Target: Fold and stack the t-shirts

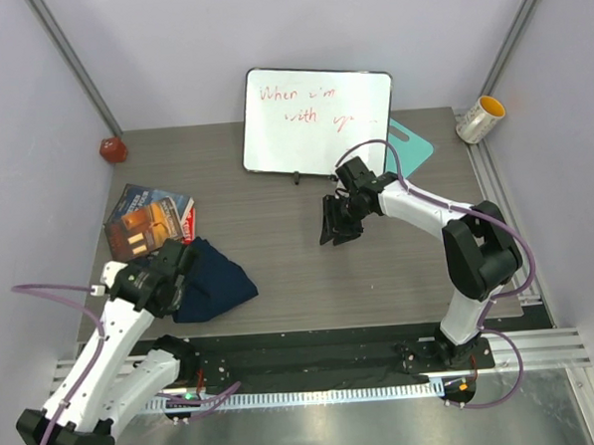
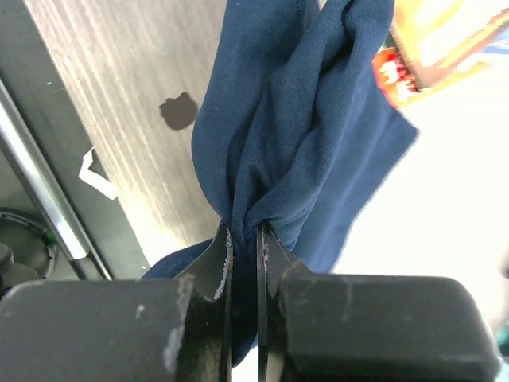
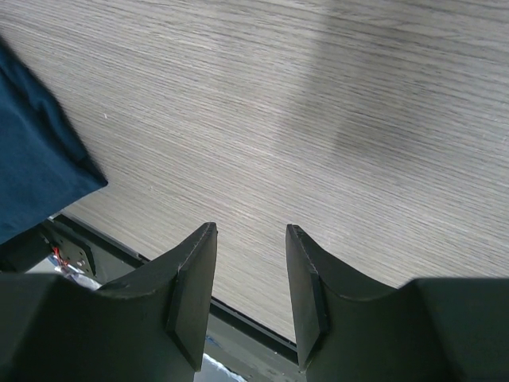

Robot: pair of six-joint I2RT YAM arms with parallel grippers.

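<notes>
Grey wood-grain table (image 1: 300, 272), matt; bears most items below.
Whiteboard (image 1: 317, 122): white, dark rim, propped at far centre. Red handwriting reads "When i'm / with y…"; last word not legible.
T-shirt (image 1: 215, 282): navy, 1 pc, no print seen. Bunched in a heap at near-left of table, just beside booklet. One corner also shows at left edge of R wrist view.
Booklet (image 1: 147, 218): blue/orange cover, lies flat on far-left side of shirt. Cover text too small to read.
Teal board (image 1: 413, 145): flat, partly hidden behind whiteboard's right edge.
Cup (image 1: 480, 119): white outside, yellow inside, tilted, at far-right corner by the rail. Contents: can't tell.
Red round obj (image 1: 112, 149): small, far-left corner.
L gripper (image 2: 245, 235): jaws nearly together, pinching a gathered fold of the shirt; cloth fans out from the tips.
R gripper (image 3: 250, 231): jaws part-way apart, nothing between them. Over bare table, centre-right, well apart from shirt.
</notes>
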